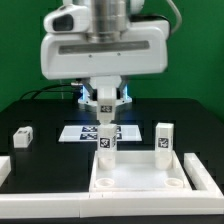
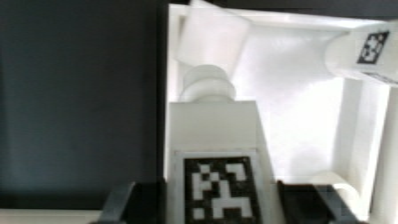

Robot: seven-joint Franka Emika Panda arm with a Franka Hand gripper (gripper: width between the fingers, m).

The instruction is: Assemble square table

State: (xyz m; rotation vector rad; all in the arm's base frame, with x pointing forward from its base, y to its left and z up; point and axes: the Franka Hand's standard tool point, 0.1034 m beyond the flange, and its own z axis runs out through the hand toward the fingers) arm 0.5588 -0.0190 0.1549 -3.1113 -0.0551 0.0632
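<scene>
Exterior view. The pincer [image 1: 106, 120] is gripping an upright peg leg [image 1: 106, 142] by its top, holding it in the air above a second leg that stands at the ten-o'clock corner of the square slab [image 1: 140, 187]. A third leg [image 1: 163, 141] is standing at the two-o'clock corner. A fourth leg [image 1: 21, 137] is lying on the dark surface [image 1: 40, 112] toward nine o'clock, well apart. The marker board [image 1: 76, 131] is lying beyond the slab toward eleven o'clock.

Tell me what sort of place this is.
Probably a robotics lab test bench: a black table against a green backdrop, a marker board lying on it, and a gripper holding a tagged white leg in the air above the square table top.
</scene>
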